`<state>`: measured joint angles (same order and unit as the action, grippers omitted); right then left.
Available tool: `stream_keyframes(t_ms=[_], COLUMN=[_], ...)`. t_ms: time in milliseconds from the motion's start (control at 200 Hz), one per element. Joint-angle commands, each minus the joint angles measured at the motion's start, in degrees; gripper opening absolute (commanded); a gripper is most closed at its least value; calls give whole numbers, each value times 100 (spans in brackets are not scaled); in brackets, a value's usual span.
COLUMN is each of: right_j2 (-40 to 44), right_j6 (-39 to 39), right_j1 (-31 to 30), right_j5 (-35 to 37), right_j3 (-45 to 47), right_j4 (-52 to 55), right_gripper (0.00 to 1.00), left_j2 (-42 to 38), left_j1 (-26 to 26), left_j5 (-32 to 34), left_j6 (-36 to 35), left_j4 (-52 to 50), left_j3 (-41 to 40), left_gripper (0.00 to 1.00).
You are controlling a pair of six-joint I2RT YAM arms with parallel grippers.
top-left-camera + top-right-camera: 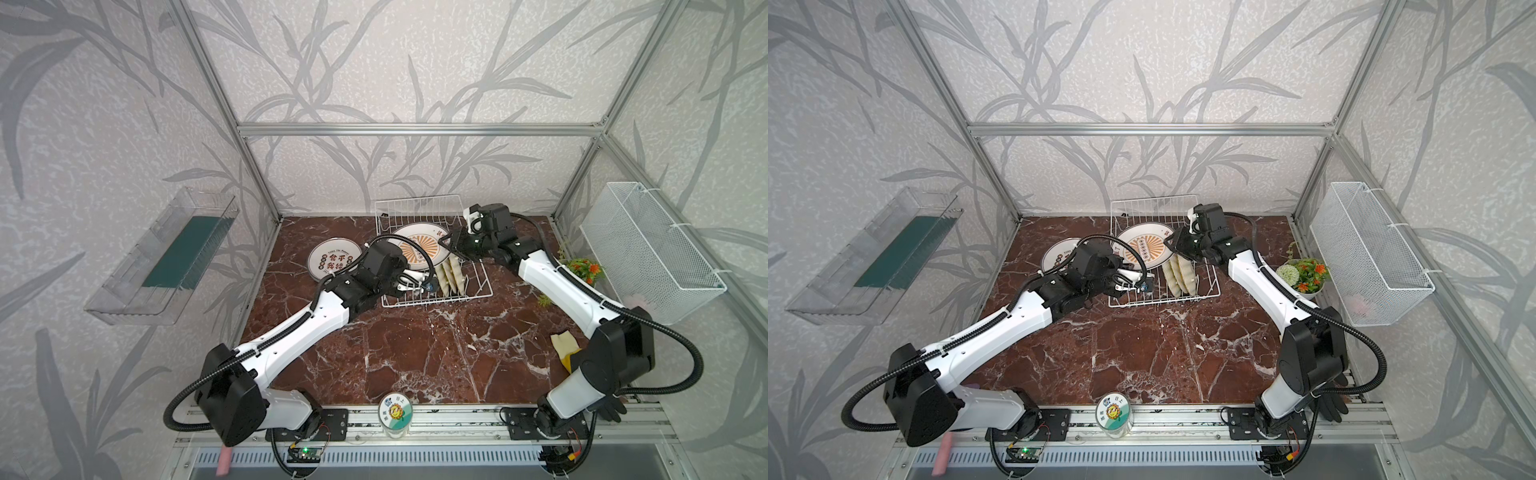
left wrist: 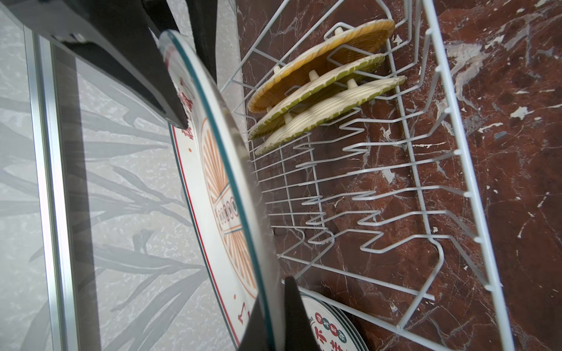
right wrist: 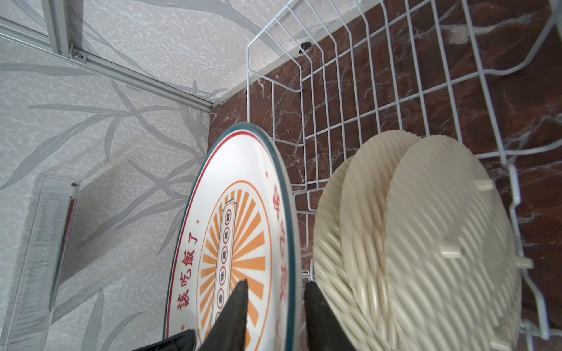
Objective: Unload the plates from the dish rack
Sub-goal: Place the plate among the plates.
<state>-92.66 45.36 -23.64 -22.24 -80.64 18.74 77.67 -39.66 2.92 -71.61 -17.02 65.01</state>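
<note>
The white wire dish rack (image 1: 415, 201) (image 1: 1154, 199) stands at the back of the marble table. A white sunburst plate (image 1: 419, 243) (image 1: 1144, 243) (image 3: 237, 182) leans upright in it. My left gripper (image 1: 405, 268) (image 2: 273, 291) is shut on that plate's left rim. My right gripper (image 1: 446, 241) (image 3: 275, 282) straddles the opposite rim, its jaws apart with a small gap behind the plate. Three wicker plates (image 1: 451, 276) (image 2: 322, 91) (image 3: 425, 243) stand on edge in the rack beside it. A stack of red-lettered white plates (image 1: 334, 259) (image 2: 328, 328) lies flat left of the rack.
A white mesh basket (image 1: 652, 253) hangs on the right wall and a clear plastic shelf (image 1: 166, 257) on the left wall. A flower pot (image 1: 584, 270) and a yellow glove (image 1: 565, 347) lie by the right arm. A lidded jar (image 1: 395, 409) stands at the front edge.
</note>
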Motion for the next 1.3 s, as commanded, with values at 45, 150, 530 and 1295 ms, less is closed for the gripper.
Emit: stream_keyframes(t_ms=[45,150,530,1295], right_j2=[-103,-136,-205,1098], right_j6=[-45,15,172,63], right_j1=[-17,-10,25,740], right_j5=[-140,-182,-272,501], right_j3=[-162,-162,-119,1159], right_j4=[29,-70,-316,-1813], right_gripper=[25,20,0,0], left_j2=[-156,-156,-121,-188], left_j1=[-16,-16,-11,977], left_j5=[-10,-28,41,-1429], left_j6=[-81,-37,80,3404], left_j4=[383,379,656,412], left_j3=[29,29,-98,140], left_gripper=[0,0,20,99])
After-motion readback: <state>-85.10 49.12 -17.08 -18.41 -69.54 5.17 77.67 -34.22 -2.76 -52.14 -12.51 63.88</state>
